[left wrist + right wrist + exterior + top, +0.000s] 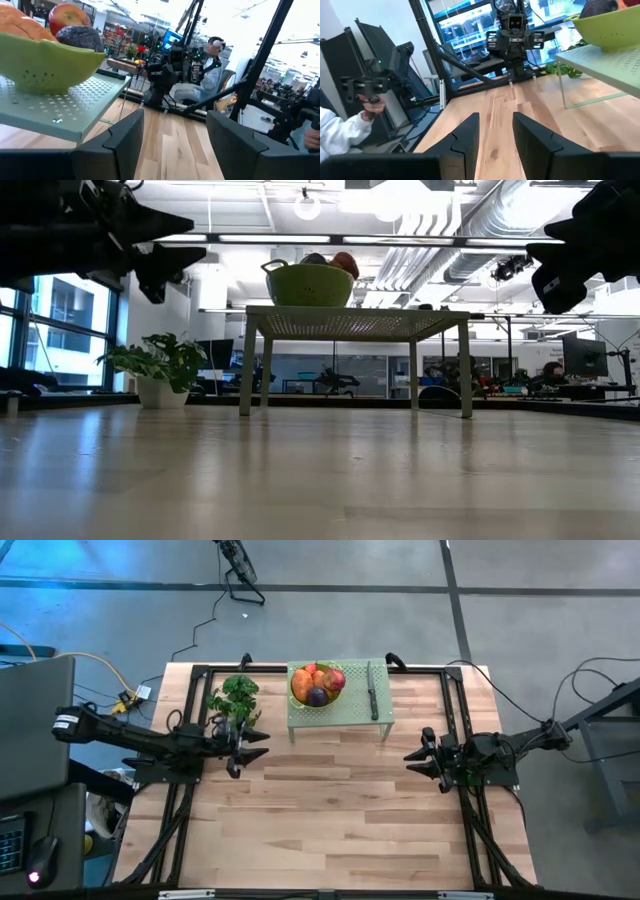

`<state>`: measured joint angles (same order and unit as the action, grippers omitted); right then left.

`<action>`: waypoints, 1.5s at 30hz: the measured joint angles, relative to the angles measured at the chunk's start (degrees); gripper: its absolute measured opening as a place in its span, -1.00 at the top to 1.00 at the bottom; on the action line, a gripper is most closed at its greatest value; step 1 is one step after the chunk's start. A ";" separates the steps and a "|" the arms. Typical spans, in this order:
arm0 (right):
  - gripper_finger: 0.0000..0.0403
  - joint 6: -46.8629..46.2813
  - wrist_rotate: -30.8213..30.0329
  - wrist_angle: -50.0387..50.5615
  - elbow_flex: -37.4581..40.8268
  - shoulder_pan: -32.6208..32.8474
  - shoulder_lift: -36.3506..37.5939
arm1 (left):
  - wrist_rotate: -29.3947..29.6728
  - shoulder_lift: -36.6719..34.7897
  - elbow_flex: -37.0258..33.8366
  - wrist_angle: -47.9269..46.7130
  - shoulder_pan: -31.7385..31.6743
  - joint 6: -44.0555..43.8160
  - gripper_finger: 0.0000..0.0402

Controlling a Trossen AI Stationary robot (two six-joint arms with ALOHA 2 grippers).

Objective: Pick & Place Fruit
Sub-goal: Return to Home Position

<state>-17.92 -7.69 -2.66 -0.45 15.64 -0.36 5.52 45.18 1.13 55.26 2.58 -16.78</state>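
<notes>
On the shelf [345,710], fruit [317,683] in bowl [308,285], knife [372,690] seen overhead and from left wrist

Overhead, straight down on the light wooden plank table [340,810]. Low, level across it toward the pale green perforated shelf [350,323]. From both wrists, seemingly nearer, same shelf.

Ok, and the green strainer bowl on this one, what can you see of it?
The green strainer bowl is a lime-green, plastic-looking colander with small drain holes in its wall and a loop handle at the rim. It stands upright on the pale green perforated shelf, toward the left arm's side, the black knife lying apart beside it. It holds a red apple, a dark purple piece and orange pieces. The left tool and right tool hang clear of it.
</notes>
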 joint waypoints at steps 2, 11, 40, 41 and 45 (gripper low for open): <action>0.45 0.22 -0.04 0.00 0.02 0.00 0.00 | 0.00 -3.48 0.00 -2.89 -0.01 0.00 -0.05; 0.45 0.42 0.33 0.11 0.04 0.00 0.00 | 0.17 -21.30 -0.02 -22.40 -0.01 1.57 -0.05; 0.45 1.67 -0.78 0.20 0.13 -0.02 -0.02 | 2.84 -43.20 3.87 -65.02 0.03 2.99 -0.05; 0.45 1.67 -0.78 0.20 0.13 -0.02 -0.02 | 2.99 -43.20 3.85 -64.83 0.03 2.99 -0.05; 0.45 1.67 -0.76 0.20 0.13 -0.02 -0.02 | 3.12 -43.20 3.43 -62.66 0.05 2.99 -0.05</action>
<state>-16.25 -8.45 -2.46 -0.32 15.62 -0.38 8.64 1.98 4.56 -7.41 2.63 -13.78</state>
